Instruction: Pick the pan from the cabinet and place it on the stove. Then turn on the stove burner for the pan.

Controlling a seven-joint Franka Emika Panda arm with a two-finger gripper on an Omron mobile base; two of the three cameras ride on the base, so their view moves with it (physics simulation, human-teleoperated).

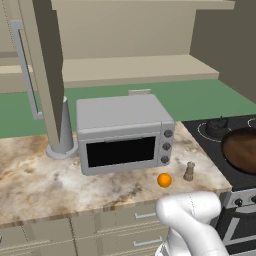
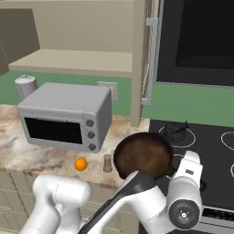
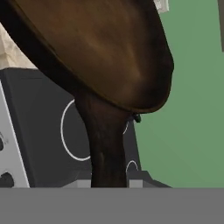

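I am seeing the black glass stove (image 2: 205, 146) lying right of the grey box-shaped microwave (image 1: 125, 132). I am holding the round dark brown frying pan (image 2: 142, 155) above the stove's near left part, the two-finger gripper (image 3: 109, 183) clamping narrowly on its long handle. A small orange ball (image 1: 164, 180) is sitting near the microwave.

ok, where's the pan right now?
The pan is held by its handle above the stove's left edge, right of the orange and small shaker, with the small lidded pot behind.
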